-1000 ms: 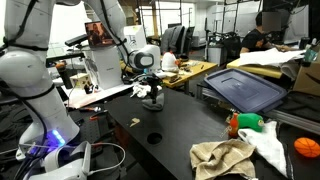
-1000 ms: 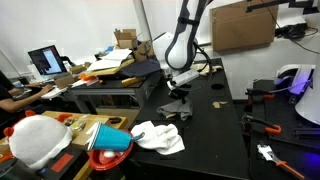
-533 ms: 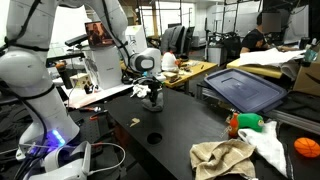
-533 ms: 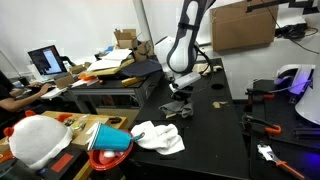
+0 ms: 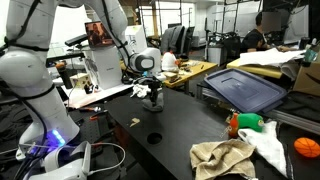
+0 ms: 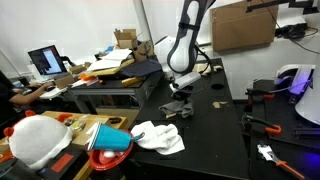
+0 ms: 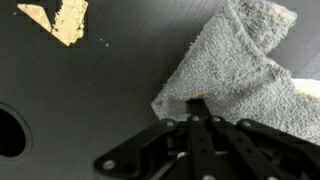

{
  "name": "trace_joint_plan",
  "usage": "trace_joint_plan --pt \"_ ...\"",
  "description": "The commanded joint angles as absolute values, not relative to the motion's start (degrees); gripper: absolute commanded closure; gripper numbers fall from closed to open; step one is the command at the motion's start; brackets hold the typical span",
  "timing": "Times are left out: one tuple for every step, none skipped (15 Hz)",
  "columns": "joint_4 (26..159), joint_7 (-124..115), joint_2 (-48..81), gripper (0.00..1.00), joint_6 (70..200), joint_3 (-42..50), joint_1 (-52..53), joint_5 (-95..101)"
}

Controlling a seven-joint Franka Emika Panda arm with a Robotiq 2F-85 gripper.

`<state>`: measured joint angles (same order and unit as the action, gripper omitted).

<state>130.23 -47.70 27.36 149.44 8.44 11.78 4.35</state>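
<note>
A grey terry cloth (image 7: 240, 75) lies bunched on the black table (image 7: 90, 90). My gripper (image 7: 198, 103) is shut, and its tips press into the cloth's near edge with a little fabric pinched between them. In both exterior views the gripper (image 5: 151, 91) (image 6: 180, 93) points down, low over the table, with the dark cloth (image 5: 151, 104) (image 6: 177, 108) heaped right under it. The fingers hide the fabric directly beneath them.
A tan tape patch (image 7: 60, 20) and a round hole (image 7: 6, 130) (image 5: 153, 137) mark the table. Beige and white towels (image 5: 228, 158), a bottle (image 5: 244, 123), an orange ball (image 5: 307, 148) and a blue lid (image 5: 246, 88) lie nearby. A white cloth (image 6: 158, 137) lies by a blue cup (image 6: 110, 140).
</note>
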Motion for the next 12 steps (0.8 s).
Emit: trace_joint_plan --pt "132.2 -48.62 25.26 1.0 150.53 9.49 12.97 6.24" --pt "132.47 -48.96 24.74 1.0 150.84 9.73 13.35 6.84" --pt "132.44 -49.2 24.63 1.0 150.91 9.94 13.65 7.46" --pt "132.34 -49.31 24.64 1.0 151.06 10.08 13.85 7.95" --pt "132.26 -49.25 24.63 1.0 151.0 10.09 14.0 8.35" --pt "132.6 -49.38 24.15 1.0 151.3 10.17 14.2 8.72" --pt "132.95 -49.62 23.49 1.0 151.56 10.24 14.51 9.16" --pt "132.94 -49.58 23.3 1.0 151.68 10.23 14.66 9.59" --pt "132.87 -49.41 23.17 1.0 151.74 10.06 14.71 9.74" --pt "132.91 -48.43 22.65 1.0 151.17 9.14 14.13 8.88" --pt "133.42 -48.52 21.63 1.0 151.6 8.9 14.24 8.69" --pt "133.86 -48.27 20.64 1.0 151.85 8.42 14.2 8.35"
